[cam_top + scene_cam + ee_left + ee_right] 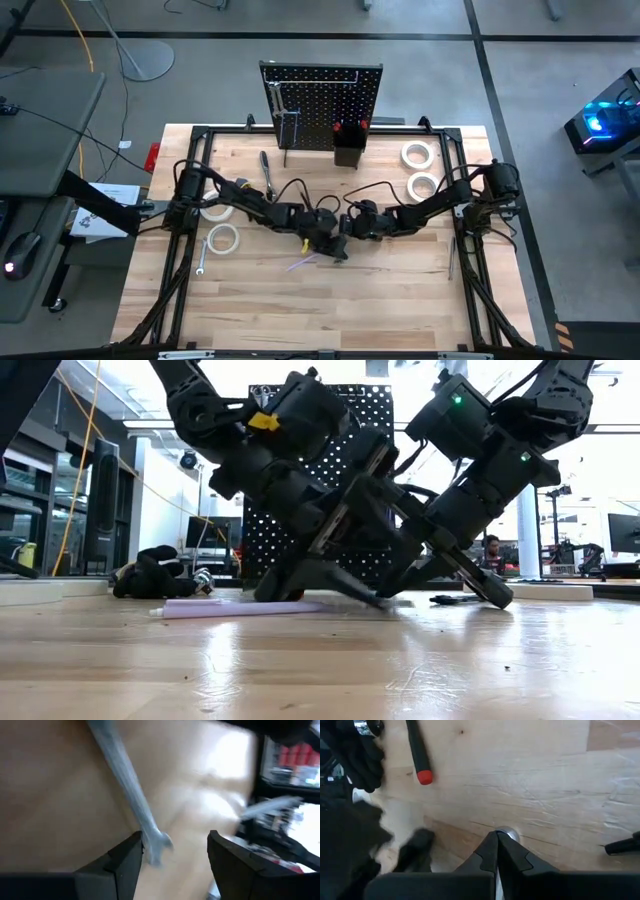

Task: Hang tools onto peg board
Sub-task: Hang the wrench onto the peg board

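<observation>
high view: both arms meet mid counter (250, 300), peg board (322, 105) upright at the far edge. left wrist view: left end effector (172, 855) fingers apart around a wrench (130, 795). right wrist view: right end effector (497, 847) fingers together, holding the wrench.

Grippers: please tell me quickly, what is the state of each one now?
Left gripper: open, a silver wrench by one finger, not held by this gripper.
Right gripper: shut, holding the wrench.

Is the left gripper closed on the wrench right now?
No. In the left wrist view the left gripper stands open, and the wrench is held by the right gripper, with its head between the left one's fingers.
</observation>
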You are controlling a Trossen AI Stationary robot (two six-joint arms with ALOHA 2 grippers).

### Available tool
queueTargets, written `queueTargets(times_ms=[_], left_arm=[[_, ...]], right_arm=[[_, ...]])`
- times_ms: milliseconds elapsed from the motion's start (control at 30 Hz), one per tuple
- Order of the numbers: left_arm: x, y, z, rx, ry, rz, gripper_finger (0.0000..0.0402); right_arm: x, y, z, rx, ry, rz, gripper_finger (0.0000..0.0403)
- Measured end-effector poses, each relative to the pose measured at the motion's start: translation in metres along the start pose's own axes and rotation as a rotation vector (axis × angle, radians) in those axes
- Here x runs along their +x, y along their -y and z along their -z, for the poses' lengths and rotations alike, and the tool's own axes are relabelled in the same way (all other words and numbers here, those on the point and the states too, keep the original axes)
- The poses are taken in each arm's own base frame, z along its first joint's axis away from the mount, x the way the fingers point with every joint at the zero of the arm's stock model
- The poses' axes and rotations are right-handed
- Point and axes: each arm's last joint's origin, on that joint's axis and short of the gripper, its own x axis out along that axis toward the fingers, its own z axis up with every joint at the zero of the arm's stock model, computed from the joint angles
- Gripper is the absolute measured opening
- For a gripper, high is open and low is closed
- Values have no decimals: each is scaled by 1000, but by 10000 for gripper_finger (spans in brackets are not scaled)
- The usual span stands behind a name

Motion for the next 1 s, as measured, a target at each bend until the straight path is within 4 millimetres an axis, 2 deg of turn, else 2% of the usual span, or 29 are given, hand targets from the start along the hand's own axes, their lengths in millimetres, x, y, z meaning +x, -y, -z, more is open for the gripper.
queueTargets(times_ms=[400,567,767,900,1000], left_arm=[[9,-4,8,-28,60,-28,205],[6,0,9,87,22,-1,205],[-13,13,9,214,8,-5,205],[-38,29,14,302,2,-42,204],[-58,35,22,376,30,-152,204]], right_arm=[[1,3,1,2,-28,30,0],[1,3,1,3,-42,32,0],[1,0,1,9,-90,1,0],[1,-1,1,65,-107,-5,0],[0,4,4,170,-63,45,0]])
